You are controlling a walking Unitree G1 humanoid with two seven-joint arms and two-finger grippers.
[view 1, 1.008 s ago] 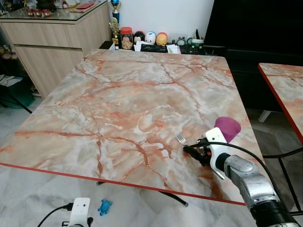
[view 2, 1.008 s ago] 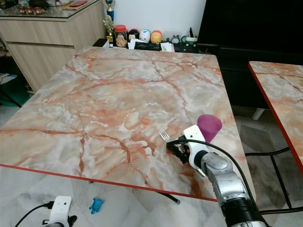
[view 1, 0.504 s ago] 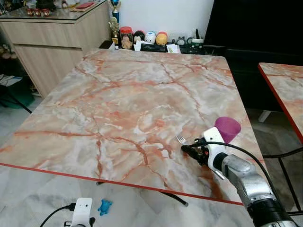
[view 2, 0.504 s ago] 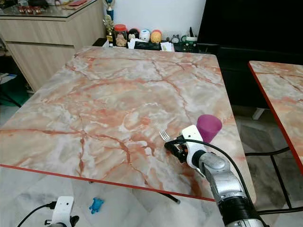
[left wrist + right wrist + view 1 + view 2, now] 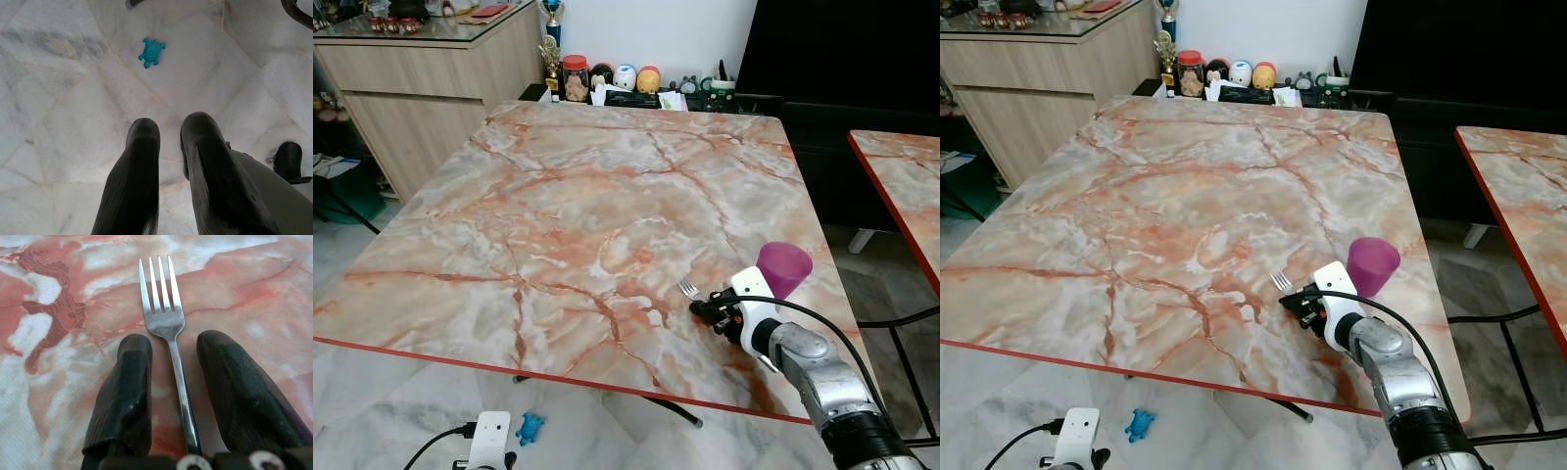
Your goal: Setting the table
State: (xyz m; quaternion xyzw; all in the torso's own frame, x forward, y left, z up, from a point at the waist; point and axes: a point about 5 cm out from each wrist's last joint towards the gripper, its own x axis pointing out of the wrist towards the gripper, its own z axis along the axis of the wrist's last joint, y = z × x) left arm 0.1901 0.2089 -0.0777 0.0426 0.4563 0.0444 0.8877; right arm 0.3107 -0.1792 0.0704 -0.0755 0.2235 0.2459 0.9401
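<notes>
One fork [image 5: 166, 328] lies flat on the marble-patterned desk [image 5: 587, 196] near its right front part, tines pointing away from the robot, and the right end effector [image 5: 712, 312] sits low over it with its two black fingers [image 5: 122, 396] spread to either side of the handle. From the right wrist view the fingers are parted, with a gap on each side of the thin metal shaft, so the fork is straddled rather than clamped; whether the fingers rest on the desk surface cannot be told. Just beyond the white wrist housing, a purple cup [image 5: 784, 268] stands upright on the desk, close to the right edge and near the fork but apart from it. The silver right arm [image 5: 827, 382] reaches in from the lower right with a black cable looping along it. Left end effector [image 5: 168, 142] hangs idle below the desk edge, its fingers slightly parted with nothing between them, pointing at the pale tiled floor [image 5: 58, 98], where a small blue turtle toy [image 5: 151, 52] lies. At the far end of the desk, beyond its edge, a row of small jars and figurines [image 5: 607, 80] stands beside a wooden cabinet [image 5: 421, 88]. A second marble-patterned desk [image 5: 906, 186] with a red rim shows at the right.
</notes>
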